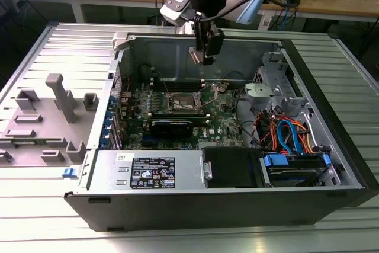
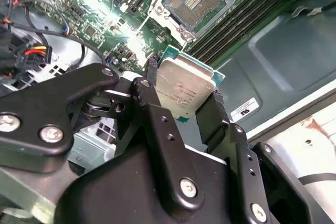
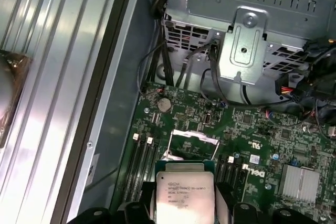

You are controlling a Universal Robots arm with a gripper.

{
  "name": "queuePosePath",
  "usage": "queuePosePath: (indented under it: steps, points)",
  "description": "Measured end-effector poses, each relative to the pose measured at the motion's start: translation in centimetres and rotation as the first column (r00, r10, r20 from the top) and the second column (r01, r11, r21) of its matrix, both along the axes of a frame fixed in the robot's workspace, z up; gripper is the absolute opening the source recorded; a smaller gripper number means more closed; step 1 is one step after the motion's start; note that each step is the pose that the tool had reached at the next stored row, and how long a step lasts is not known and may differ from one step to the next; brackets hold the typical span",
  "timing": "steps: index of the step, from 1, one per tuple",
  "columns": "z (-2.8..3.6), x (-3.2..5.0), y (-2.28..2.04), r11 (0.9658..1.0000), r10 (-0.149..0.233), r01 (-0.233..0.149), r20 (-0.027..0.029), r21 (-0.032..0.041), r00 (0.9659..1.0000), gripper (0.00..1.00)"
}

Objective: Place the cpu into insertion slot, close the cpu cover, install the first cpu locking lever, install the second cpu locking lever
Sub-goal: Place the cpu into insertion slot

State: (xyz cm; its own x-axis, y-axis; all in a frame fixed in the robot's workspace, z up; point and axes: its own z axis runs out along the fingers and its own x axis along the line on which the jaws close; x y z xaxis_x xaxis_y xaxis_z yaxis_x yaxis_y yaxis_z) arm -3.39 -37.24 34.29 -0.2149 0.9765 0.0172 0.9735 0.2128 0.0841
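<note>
**A:** Where is the cpu (image 2: 181, 93) right now?

**B:** Your gripper (image 2: 184, 83) is clamped on it by two opposite edges. It hangs above the motherboard (image 2: 89, 19), well apart from the insertion slot (image 2: 195, 1), which lies open and bare.

**A:** How will it handle?

**B:** Light, stiff and flat, I'd judge, but fragile (the underside contacts and the socket pins won't forgive a scrape). The metal top looks slick, so you'd best grip the green edges and hold it level.

**A:** Any writing?

**B:** There are several printed lines on the cpu's metal top in both wrist views. You also have a white sticker (image 2: 245, 109) on the case wall and a power supply label (image 1: 153, 176) — none of which I'll read off.
</note>
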Motion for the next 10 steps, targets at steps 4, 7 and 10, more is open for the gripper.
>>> queuePosePath:
  steps: [4,7,10]
  points:
    - [-0.24,0.0,0.0,0.9974,-0.072,0.072,0.0,-0.0002,0.9974,0.54]
    - [-0.38,0.0,0.0,0.9922,-0.125,0.125,0.0,-0.0003,0.9922,0.54]
    - [-0.46,0.0,0.0,0.9867,-0.162,0.162,0.0,-0.0003,0.9867,0.54]
